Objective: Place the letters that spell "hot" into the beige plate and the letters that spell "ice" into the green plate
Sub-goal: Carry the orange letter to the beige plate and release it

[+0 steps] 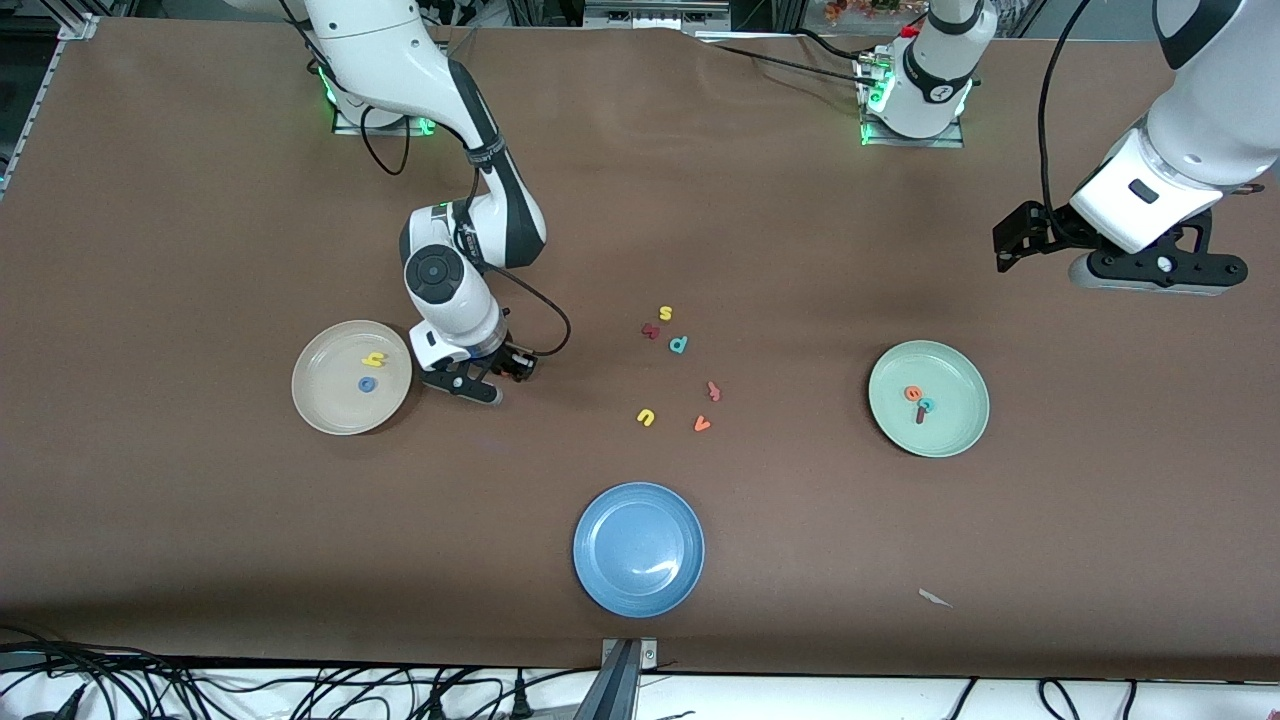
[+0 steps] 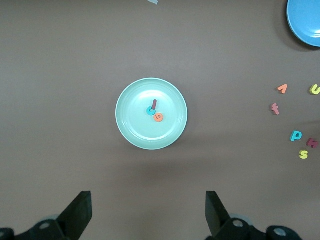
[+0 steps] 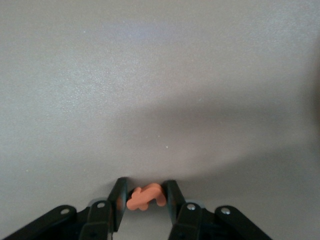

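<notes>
A brown tabletop (image 1: 200, 200) carries three round plates. The beige plate (image 1: 325, 405) lies toward the right arm's end and holds the yellow "h" (image 1: 374, 359) and the blue "o" (image 1: 367, 384), apart from each other. The green plate (image 1: 955, 425) lies toward the left arm's end and holds the orange "e" (image 1: 912, 394), the teal "c" (image 1: 926, 405) and the dark red "i" (image 1: 919, 415), bunched together and touching. The blue plate (image 1: 610, 570), nearest the front camera, holds no letters. Between the beige and green plates loose letters lie scattered: a yellow "s" (image 1: 665, 313), a dark red letter (image 1: 650, 330), a teal "p" (image 1: 678, 345), a reddish letter (image 1: 714, 391), a yellow "u" (image 1: 646, 417) and an orange "v" (image 1: 702, 424). The right gripper (image 3: 145, 197) is low over the tabletop just beside the beige plate, jaws closing on the orange "t" (image 3: 146, 197). The left gripper (image 2: 147, 215) waits above the tabletop near the green plate, jaws spread wide and holding nothing.
</notes>
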You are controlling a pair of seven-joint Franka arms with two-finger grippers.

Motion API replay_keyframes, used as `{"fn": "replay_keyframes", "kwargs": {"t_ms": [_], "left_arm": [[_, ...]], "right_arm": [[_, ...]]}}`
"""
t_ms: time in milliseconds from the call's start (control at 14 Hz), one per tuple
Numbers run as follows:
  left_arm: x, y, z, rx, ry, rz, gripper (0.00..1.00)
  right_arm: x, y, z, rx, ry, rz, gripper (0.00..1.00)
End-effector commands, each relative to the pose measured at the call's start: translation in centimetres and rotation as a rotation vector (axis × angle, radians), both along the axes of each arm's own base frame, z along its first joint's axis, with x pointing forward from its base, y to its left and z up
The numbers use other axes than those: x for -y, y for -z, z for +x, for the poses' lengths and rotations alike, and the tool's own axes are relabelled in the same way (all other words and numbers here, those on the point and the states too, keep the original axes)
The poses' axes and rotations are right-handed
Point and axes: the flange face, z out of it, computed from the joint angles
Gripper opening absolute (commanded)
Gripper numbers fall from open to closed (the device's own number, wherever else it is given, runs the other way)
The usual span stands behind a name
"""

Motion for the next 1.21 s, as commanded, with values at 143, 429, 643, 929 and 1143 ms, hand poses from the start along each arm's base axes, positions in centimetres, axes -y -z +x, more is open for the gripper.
{"fn": "replay_keyframes", "kwargs": {"t_ms": [143, 429, 643, 929, 1143], "left_arm": [[0.1, -0.7, -0.2, 0.003, 0.016, -0.011, 1.00], [0.3, -0.6, -0.2, 0.001, 0.021, -0.011, 1.00], [0.3, -0.6, -0.2, 0.001, 0.019, -0.011, 1.00], [0.2, -0.6, -0.2, 0.001, 0.021, -0.011, 1.00], [0.1, -0.6, -0.2, 0.001, 0.019, -0.011, 1.00]], "right_arm": [[-0.6, 1.3, -0.3, -0.018, -0.006, 0.008, 0.36], [-0.5, 1.4, -0.2, -0.017, -0.005, 0.007, 0.29], [-0.6, 1.2, -0.1, -0.020, -0.008, 0.009, 0.25], [-1.4, -2.3, 2.3, -0.084, -0.037, 0.034, 0.25], [2.1, -5.0, 4.0, -0.118, -0.133, 0.021, 0.25]]}}
